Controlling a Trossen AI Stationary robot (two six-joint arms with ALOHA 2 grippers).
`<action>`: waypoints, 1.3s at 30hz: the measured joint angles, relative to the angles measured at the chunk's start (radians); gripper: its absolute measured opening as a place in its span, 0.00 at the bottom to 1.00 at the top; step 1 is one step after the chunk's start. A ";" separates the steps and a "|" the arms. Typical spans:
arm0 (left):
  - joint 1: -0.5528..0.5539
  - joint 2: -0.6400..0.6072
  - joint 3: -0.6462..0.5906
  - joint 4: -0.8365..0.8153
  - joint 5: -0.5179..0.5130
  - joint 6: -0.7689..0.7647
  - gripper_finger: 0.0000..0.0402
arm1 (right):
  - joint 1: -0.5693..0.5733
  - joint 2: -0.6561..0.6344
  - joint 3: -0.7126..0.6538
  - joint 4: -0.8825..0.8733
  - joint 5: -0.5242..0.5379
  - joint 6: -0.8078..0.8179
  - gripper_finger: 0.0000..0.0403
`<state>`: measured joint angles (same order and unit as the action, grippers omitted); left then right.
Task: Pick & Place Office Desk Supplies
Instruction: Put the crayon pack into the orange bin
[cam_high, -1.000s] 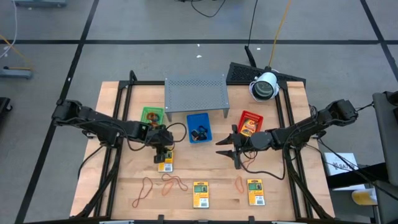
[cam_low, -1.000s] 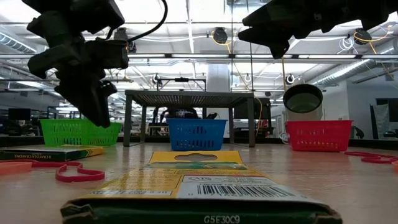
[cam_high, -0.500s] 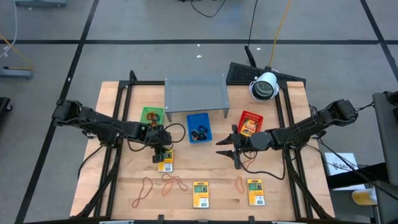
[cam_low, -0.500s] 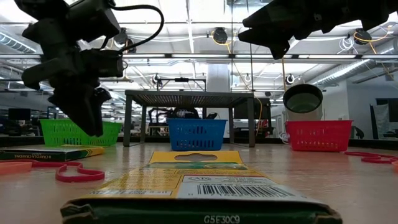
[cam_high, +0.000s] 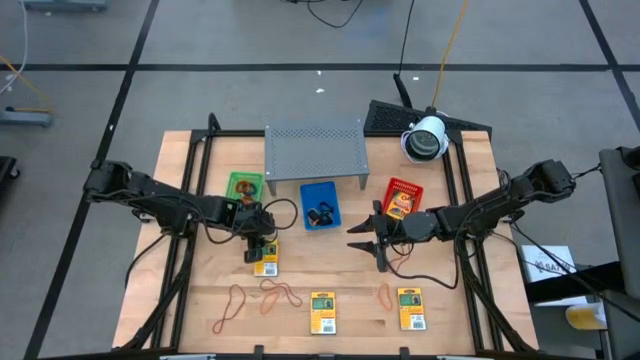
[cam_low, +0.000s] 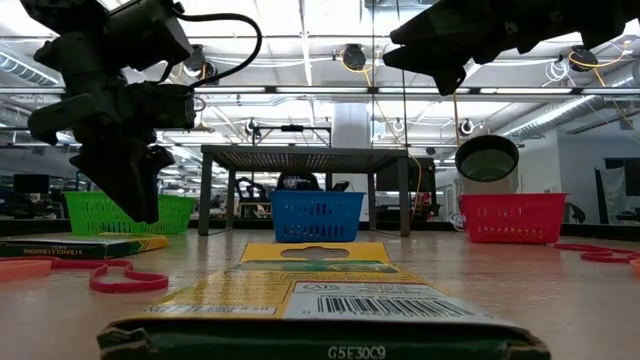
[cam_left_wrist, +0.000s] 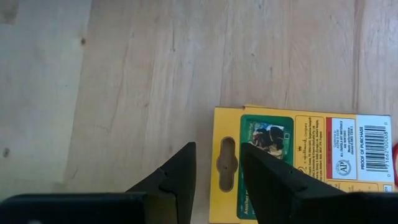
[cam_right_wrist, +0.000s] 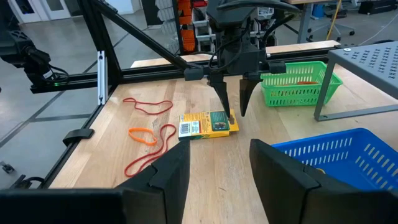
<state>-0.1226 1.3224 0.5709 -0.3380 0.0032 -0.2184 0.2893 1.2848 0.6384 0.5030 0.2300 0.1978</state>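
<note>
The left claw (cam_high: 257, 244) hangs spread just above the hang-hole end of a yellow packet (cam_high: 265, 260), which lies flat on the bench (cam_high: 330, 270) left of centre, in front of the green tray (cam_high: 243, 185). To grip well, it should descend straight so one finger clears the packet's short edge, then close squarely. The right claw (cam_high: 372, 240), spread and empty, waits mid-bench near the red tray (cam_high: 402, 196).

3 flat yellow cardboard packets (cam_high: 265, 259) (cam_high: 321, 312) (cam_high: 411, 308) lie on the wooden table (cam_high: 180, 300), with 5 orange-red rubber-band loops (cam_high: 227, 307) (cam_high: 281, 292) (cam_high: 385, 293). 3 plastic mesh trays stand there: 1 green (cam_high: 243, 184), 1 blue (cam_high: 320, 203), 1 red (cam_high: 401, 197). 1 grey perforated metal shelf (cam_high: 314, 148).
</note>
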 joint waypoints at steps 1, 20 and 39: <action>0.000 0.000 0.000 0.000 0.000 0.000 0.33 | 0.000 0.000 0.000 0.000 0.000 0.000 0.39; 0.000 0.000 0.000 -0.003 0.000 -0.031 0.33 | 0.000 0.000 0.000 0.000 0.000 0.000 0.39; -0.002 0.092 0.002 0.052 0.068 -0.040 0.33 | 0.000 0.000 -0.002 0.000 -0.004 0.000 0.39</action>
<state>-0.1246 1.4147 0.5727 -0.2862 0.0713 -0.2584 0.2896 1.2846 0.6369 0.5028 0.2261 0.1978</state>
